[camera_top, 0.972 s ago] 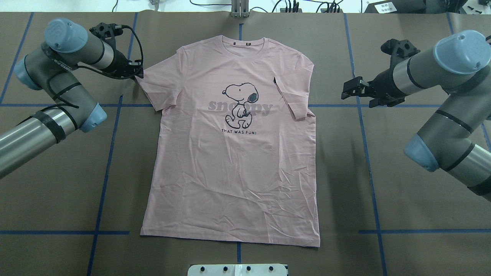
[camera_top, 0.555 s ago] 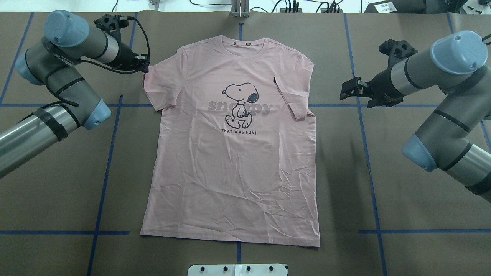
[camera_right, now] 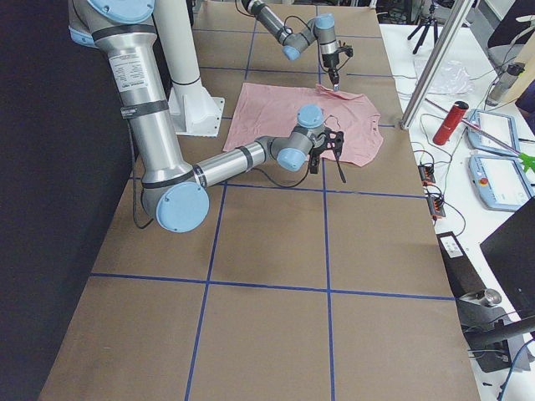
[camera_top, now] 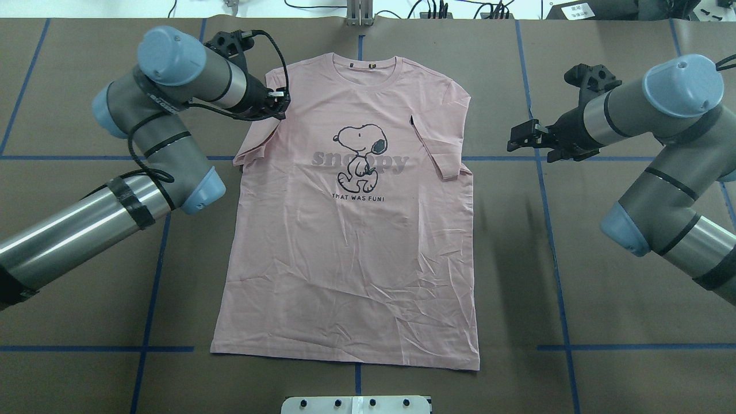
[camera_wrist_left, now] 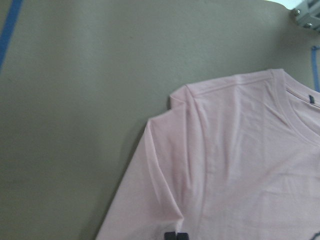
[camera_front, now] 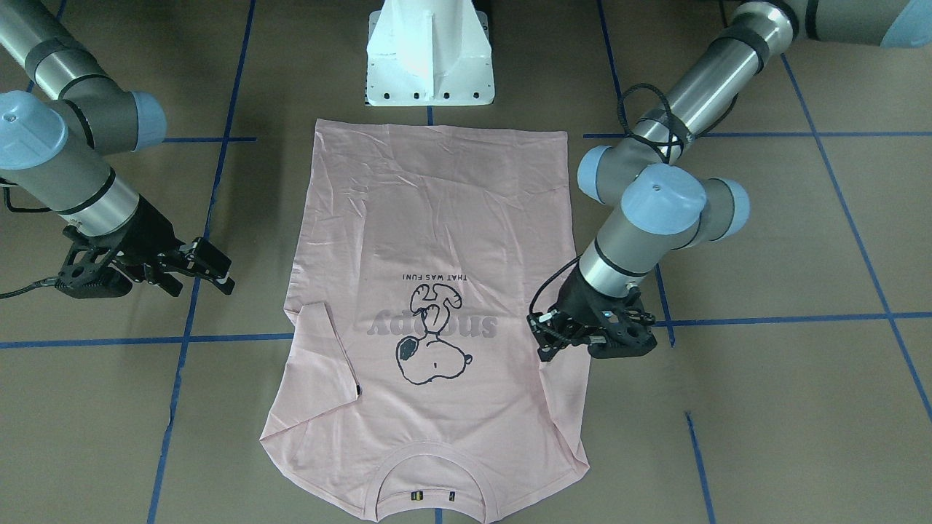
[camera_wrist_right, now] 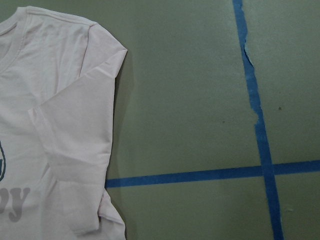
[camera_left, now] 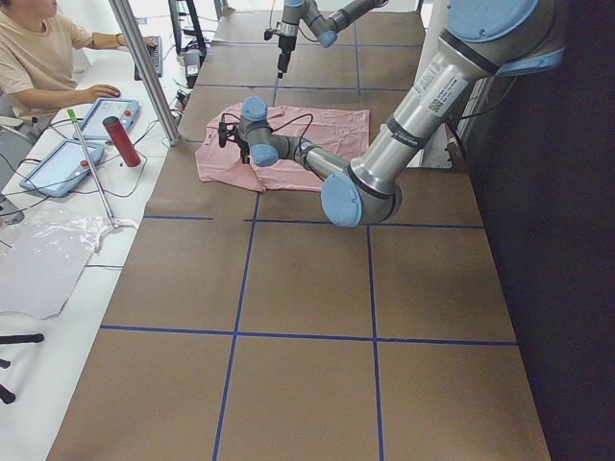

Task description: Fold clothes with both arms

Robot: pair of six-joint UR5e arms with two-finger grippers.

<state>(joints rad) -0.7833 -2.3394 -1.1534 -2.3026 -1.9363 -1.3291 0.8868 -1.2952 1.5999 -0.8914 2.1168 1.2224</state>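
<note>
The pale pink T-shirt (camera_top: pixel 345 259) lies flat, print up, collar at the far side; it also shows in the front view (camera_front: pixel 437 218). My left gripper (camera_top: pixel 280 103) is shut on the shirt's left sleeve and holds it over the shoulder area, so the sleeve (camera_top: pixel 253 144) is folded inward. The left wrist view shows the closed fingertips (camera_wrist_left: pixel 175 235) pinching pink fabric (camera_wrist_left: pixel 240 165). The other sleeve (camera_top: pixel 440 149) lies folded onto the body, black tag up. My right gripper (camera_top: pixel 513 137) is open and empty, apart from the shirt's right edge, over bare table (camera_wrist_right: pixel 200 100).
The brown table (camera_top: pixel 604 241) is marked with blue tape lines (camera_top: pixel 549 230). The white pedestal base (camera_front: pixel 429 51) stands at the shirt's hem end. Beyond the far edge are a metal post (camera_left: pixel 144 67), a red bottle (camera_left: pixel 120 141), tablets and a seated operator (camera_left: pixel 38 58).
My left gripper has moved right from the table's left side, carrying the left sleeve inward over the shirt. The right arm has barely moved.
</note>
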